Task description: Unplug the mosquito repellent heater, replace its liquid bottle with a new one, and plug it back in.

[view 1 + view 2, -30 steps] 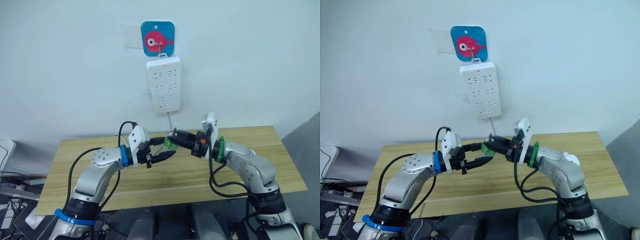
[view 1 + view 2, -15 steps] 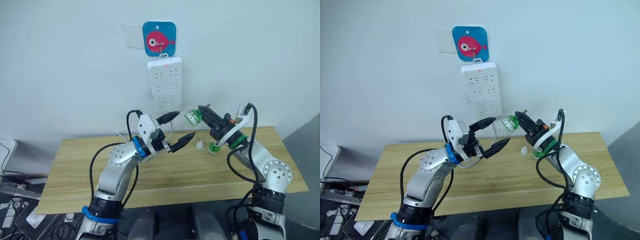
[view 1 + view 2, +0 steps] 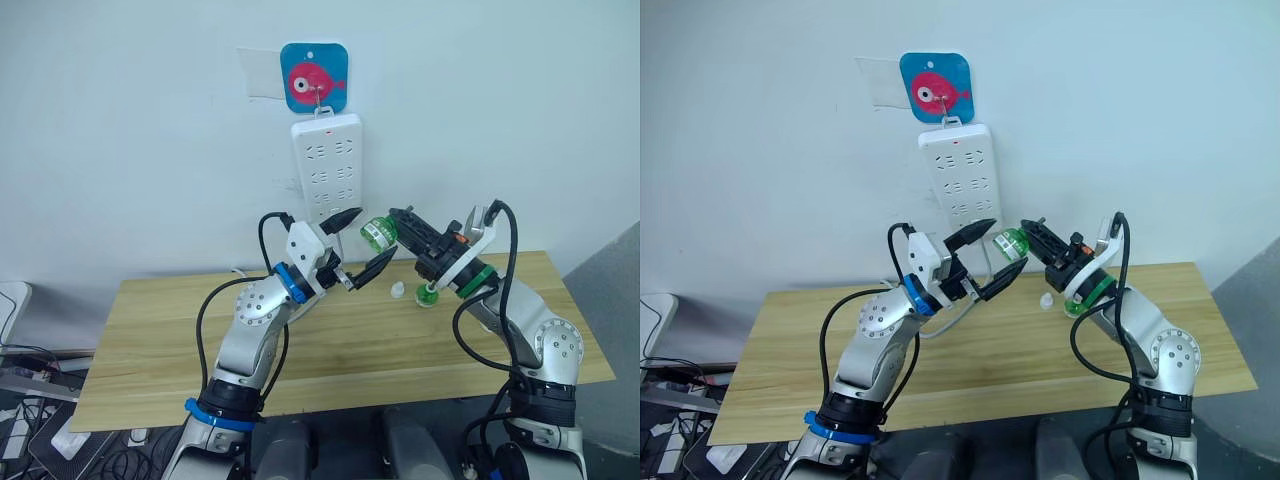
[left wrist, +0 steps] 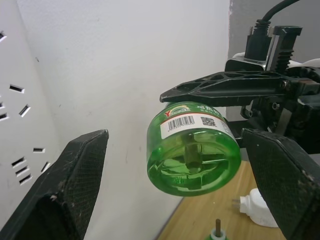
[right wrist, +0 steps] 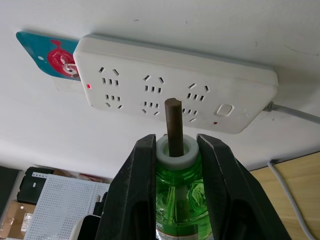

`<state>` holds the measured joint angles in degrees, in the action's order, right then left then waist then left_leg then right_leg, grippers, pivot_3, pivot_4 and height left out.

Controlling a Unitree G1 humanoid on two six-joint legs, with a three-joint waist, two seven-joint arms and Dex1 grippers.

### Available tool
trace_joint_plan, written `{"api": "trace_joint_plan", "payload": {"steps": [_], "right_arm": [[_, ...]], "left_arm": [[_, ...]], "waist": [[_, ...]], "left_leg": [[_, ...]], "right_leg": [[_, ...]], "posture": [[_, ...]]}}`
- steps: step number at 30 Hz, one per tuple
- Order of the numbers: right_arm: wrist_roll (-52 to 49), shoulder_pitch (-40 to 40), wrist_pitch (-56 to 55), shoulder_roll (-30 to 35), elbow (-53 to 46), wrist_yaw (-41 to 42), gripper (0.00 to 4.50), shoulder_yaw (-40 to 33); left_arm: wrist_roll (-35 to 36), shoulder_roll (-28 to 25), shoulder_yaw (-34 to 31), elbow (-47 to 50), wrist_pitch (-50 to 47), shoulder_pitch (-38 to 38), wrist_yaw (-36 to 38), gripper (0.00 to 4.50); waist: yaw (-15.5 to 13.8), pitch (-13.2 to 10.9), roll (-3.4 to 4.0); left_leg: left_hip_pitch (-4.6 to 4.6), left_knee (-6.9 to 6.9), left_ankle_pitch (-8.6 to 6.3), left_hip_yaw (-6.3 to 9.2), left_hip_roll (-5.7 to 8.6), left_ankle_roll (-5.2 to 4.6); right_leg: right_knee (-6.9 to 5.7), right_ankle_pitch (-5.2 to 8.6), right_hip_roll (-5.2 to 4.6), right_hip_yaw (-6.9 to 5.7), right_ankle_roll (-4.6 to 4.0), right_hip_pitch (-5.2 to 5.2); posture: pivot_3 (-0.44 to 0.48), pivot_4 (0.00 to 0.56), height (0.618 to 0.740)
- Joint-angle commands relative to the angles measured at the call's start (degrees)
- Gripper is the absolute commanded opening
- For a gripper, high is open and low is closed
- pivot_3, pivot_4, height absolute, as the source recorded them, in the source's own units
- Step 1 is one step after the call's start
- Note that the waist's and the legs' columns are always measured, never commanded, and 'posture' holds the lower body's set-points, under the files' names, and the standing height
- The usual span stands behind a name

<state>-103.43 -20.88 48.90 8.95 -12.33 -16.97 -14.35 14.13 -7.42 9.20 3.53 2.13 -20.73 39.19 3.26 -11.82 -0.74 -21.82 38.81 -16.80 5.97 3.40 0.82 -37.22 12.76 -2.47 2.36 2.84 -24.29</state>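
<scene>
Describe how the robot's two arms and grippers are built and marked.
Both arms are silver-grey metal with looping black cables. The left gripper has a blue wrist ring, the right gripper a green one with orange parts. Each has two black tapered, textured fingers and a white wrist block.

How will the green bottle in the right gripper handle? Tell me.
The green bottle looks smooth and round, so it may twist or slip in the right gripper, which pinches it near the neck. Set down sideways, it would probably roll. Its bare wick looks thin and could snap if knocked.
</scene>
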Motion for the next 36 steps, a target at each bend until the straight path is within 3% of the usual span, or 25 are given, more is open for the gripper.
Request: {"api": "trace_joint_plan", "payload": {"steps": [1, 25, 28, 33, 36], "right_arm": [[-2.7, 0.0, -2.2, 0.4, -3.2, -0.2, 0.86, 0.9], [-5.4, 0.7, -7.6, 2.9, -6.1, -1.1, 0.86, 6.5], [-5.5, 0.7, -8.0, 3.0, -6.2, -1.2, 0.86, 6.8], [-5.5, 0.3, -8.4, 3.1, -6.0, -1.2, 0.86, 6.9], [-5.5, 0.3, -8.6, 3.1, -6.1, -1.1, 0.86, 7.0]], "left_arm": [[-0.1, 0.6, 0.2, 0.2, 1.8, -0.9, -0.5, 4.50], [-0.2, 1.9, 0.5, -0.5, 3.0, -1.5, -2.7, 4.50], [-0.3, 1.9, 0.6, -0.4, 2.9, -1.4, -3.0, 3.94], [-0.3, 1.8, 0.6, -0.2, 2.7, -1.0, -3.4, 2.42], [-0.3, 1.8, 0.7, -0.1, 2.6, -0.9, -3.6, 2.25]], "waist": [[0.0, 0.0, 0.00], [0.0, 0.0, 0.00], [0.0, 0.0, 0.00], [0.0, 0.0, 0.00], [0.0, 0.0, 0.00]], "left_leg": [[0.00, 0.00, 0.00, 0.00, 0.00, 0.00], [-0.01, 0.00, 0.00, 0.03, -0.02, 0.00], [-0.01, 0.00, 0.00, 0.03, -0.02, 0.00], [-0.01, 0.00, 0.00, 0.03, -0.02, 0.00], [-0.01, 0.00, 0.00, 0.04, -0.04, 0.00]], "right_leg": [[0.00, 0.00, 0.00, 0.00, 0.00, 0.00], [0.01, 0.00, 0.07, 0.04, 0.00, 0.00], [0.02, 0.00, 0.08, 0.04, 0.00, 0.00], [0.02, 0.00, 0.08, 0.04, 0.00, 0.01], [0.02, 0.00, 0.10, 0.04, 0.00, 0.00]], "posture": [[-0.092, 0.166, 0.740], [-0.091, 0.174, 0.740], [-0.088, 0.176, 0.740], [-0.087, 0.178, 0.740], [-0.087, 0.180, 0.740]]}}
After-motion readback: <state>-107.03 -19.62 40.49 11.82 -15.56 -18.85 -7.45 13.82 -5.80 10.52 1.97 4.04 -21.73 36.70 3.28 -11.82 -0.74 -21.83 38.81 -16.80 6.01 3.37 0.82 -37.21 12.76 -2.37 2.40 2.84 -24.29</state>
